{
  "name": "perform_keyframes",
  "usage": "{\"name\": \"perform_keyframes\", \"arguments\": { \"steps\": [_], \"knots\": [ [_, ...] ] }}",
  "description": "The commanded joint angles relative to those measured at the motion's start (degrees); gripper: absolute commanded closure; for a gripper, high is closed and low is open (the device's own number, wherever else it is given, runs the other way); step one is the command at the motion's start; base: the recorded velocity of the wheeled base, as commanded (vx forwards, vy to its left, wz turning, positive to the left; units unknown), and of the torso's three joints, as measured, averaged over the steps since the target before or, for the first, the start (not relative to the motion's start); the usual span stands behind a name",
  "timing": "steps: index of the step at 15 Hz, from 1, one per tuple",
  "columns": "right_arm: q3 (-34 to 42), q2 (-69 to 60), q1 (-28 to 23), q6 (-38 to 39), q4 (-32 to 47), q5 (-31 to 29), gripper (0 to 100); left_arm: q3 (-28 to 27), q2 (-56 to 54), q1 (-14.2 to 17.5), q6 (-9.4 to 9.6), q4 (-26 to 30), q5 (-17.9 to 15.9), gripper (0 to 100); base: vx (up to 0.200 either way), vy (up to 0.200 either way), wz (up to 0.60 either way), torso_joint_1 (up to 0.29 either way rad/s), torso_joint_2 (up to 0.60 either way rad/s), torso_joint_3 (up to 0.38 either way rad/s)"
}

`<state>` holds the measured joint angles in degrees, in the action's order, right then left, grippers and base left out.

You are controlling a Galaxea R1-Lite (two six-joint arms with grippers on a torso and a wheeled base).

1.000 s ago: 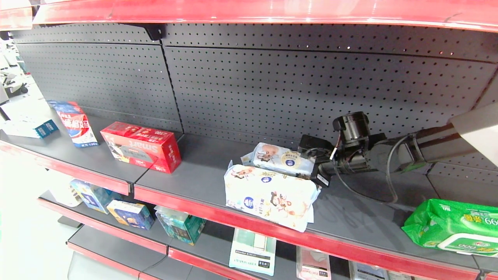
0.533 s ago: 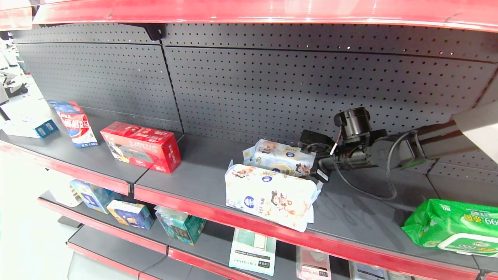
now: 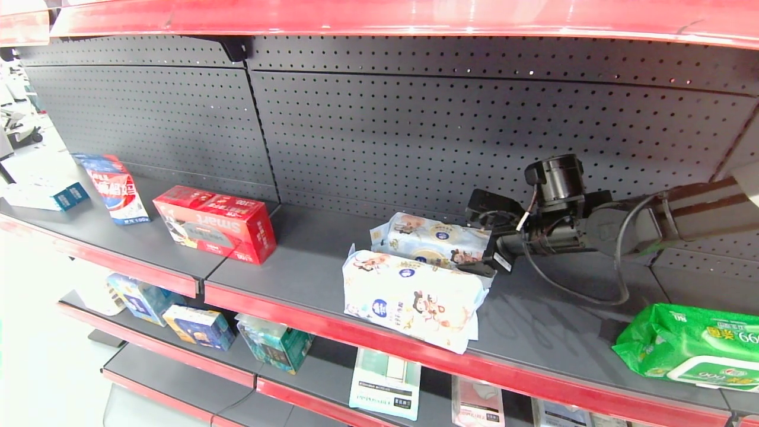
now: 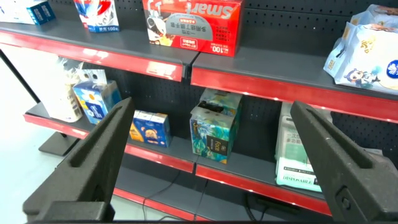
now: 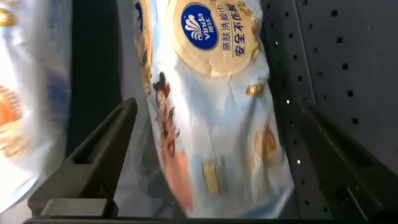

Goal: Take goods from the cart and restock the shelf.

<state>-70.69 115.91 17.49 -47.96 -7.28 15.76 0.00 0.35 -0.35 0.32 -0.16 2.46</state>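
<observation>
Lying flat, long axis along the shelf [image 3: 308, 255], tissue pack [image 3: 436, 240] between spread right fingers [image 5: 87, 171].

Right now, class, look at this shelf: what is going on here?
The right gripper is open, its fingers on either side of the end of a tissue pack. That pack lies on the shelf at the back, just behind a larger, similar pack at the front edge. The left gripper is open and holds nothing, facing the lower shelves.
</observation>
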Motion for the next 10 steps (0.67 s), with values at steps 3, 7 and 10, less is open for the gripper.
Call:
{"name": "perform_keyframes", "arguments": {
  "steps": [3,7,10],
  "knots": [
    [3.2,-4.7,-1.0,0.1,0.0,0.1,0,0.0,0.1,0.0,-0.05,0.0,0.0,0,0.000,0.000,0.00,0.000,0.00,0.000],
    [7.9,-9.2,-3.5,1.4,-0.1,0.1,0,0.0,0.1,0.0,0.03,0.0,0.0,0,0.000,0.000,0.00,0.000,0.00,0.000],
    [10.1,-12.4,-5.5,2.6,-0.2,1.0,0,0.0,0.1,0.0,-0.05,0.0,0.1,0,0.000,0.000,0.00,0.000,0.00,0.000]
  ]
}}
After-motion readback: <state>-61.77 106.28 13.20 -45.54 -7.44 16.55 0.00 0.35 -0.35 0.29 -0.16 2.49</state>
